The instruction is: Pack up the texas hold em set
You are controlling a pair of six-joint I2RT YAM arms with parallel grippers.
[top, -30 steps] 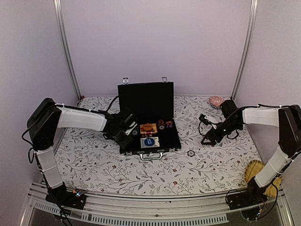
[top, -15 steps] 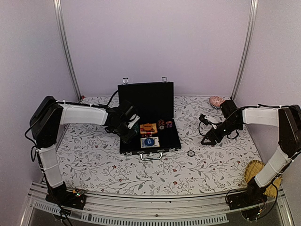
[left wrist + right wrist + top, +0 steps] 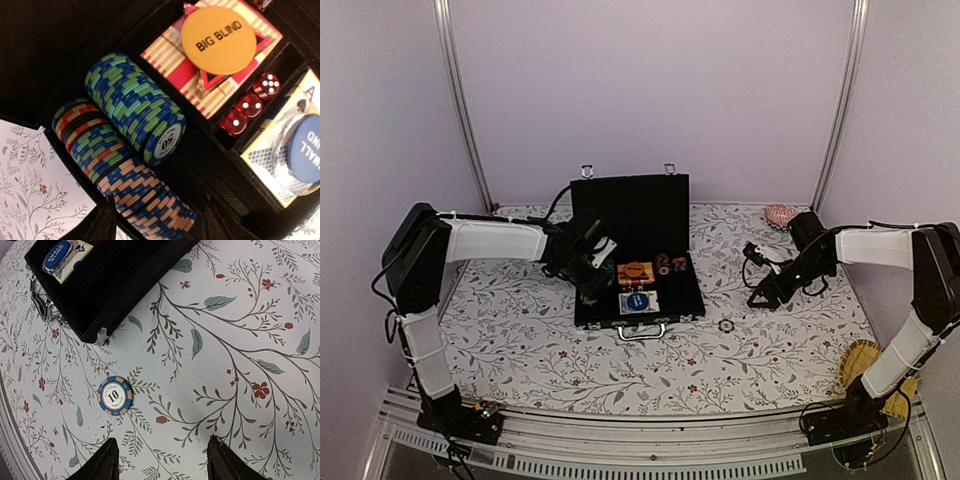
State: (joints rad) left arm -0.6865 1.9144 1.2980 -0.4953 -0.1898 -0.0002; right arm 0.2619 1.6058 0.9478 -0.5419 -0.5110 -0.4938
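The texas hold em set's black briefcase (image 3: 630,215) lies open mid-table, lid upright. My left gripper (image 3: 592,272) hovers open over the case's left side. In the left wrist view its gripper (image 3: 162,231) straddles a row of blue-and-peach chips (image 3: 145,200). Beside that row lie blue-green chips (image 3: 132,102), an orange BIG BLIND disc (image 3: 218,40), red dice (image 3: 249,106) and a blue disc (image 3: 306,147) on cards. One loose blue-and-white chip (image 3: 726,325) (image 3: 115,395) lies on the cloth right of the case. My right gripper (image 3: 761,296) (image 3: 162,460) hangs open above the cloth near it, holding nothing.
A pink ridged shell (image 3: 780,214) sits at the back right. A woven yellow straw item (image 3: 865,365) lies at the right front by the right arm's base. The case's silver handle (image 3: 642,331) and front corner (image 3: 100,335) face the near edge.
My left gripper has shifted back and a little left over the chip rows in the case. The right arm and the loose chip have not moved.
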